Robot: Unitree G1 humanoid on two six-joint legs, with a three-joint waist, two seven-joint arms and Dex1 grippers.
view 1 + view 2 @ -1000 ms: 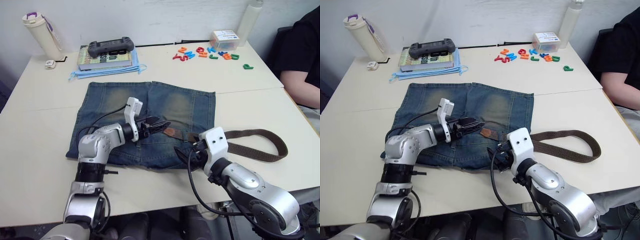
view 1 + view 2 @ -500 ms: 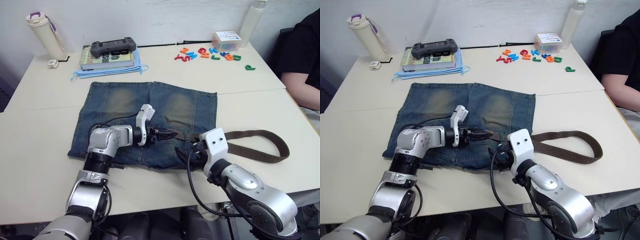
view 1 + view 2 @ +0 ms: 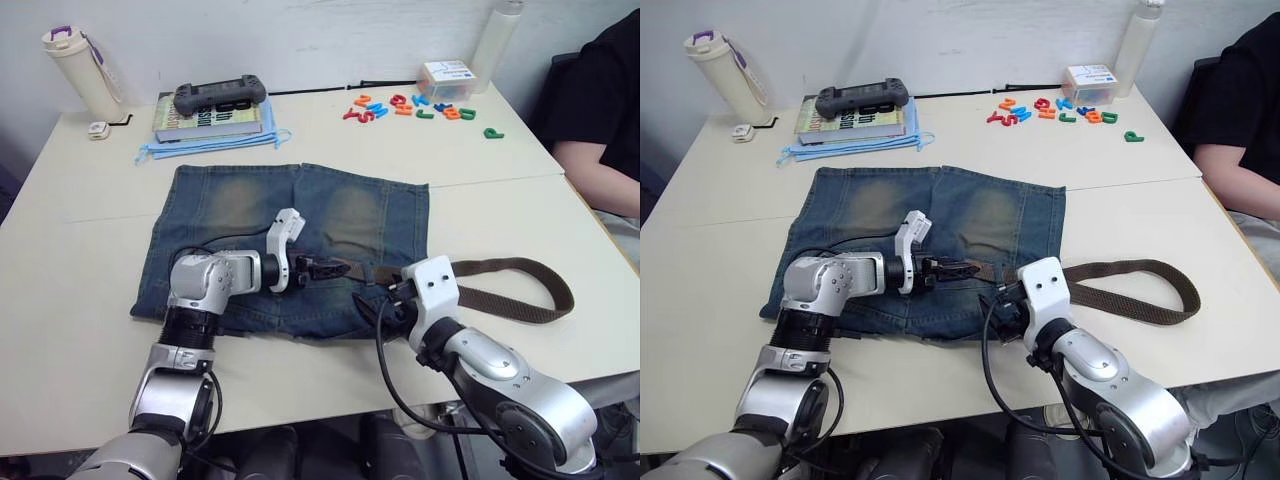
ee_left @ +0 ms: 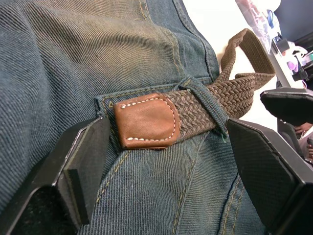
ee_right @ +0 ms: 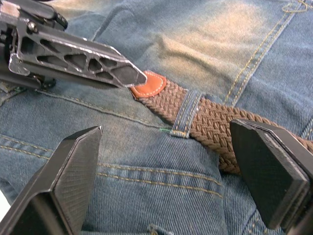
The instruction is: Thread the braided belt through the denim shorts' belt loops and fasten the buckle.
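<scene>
The belt (image 4: 215, 105) lies across the waistband of the shorts (image 3: 230, 205), near the desk's front edge. Its tan tip (image 4: 146, 120) has just cleared one loop (image 4: 208, 105), and the rest trails off to the right in a long fold over the bare desk (image 3: 480, 190).

The left claw (image 4: 166, 161) stands wide open with a finger on each side of the tip, holding nothing. The right claw (image 5: 166, 186) is also spread wide and empty, straddling the strap just behind that loop.

Judging from this, the main risk is a poor pinch: the tip lies flat on the denim, so closing fingers could catch cloth along with leather and bunch the waistband. A pull without the right claw feeding slack might drag the shorts sideways, or the short tip could slip back out of the loop.

The buckle cannot be made out, the next loop leftward is hard to pick out, and the right arm covers part of the waistband. A person in a dark sleeve (image 3: 600, 110) sits cut off at the desk's right edge
</scene>
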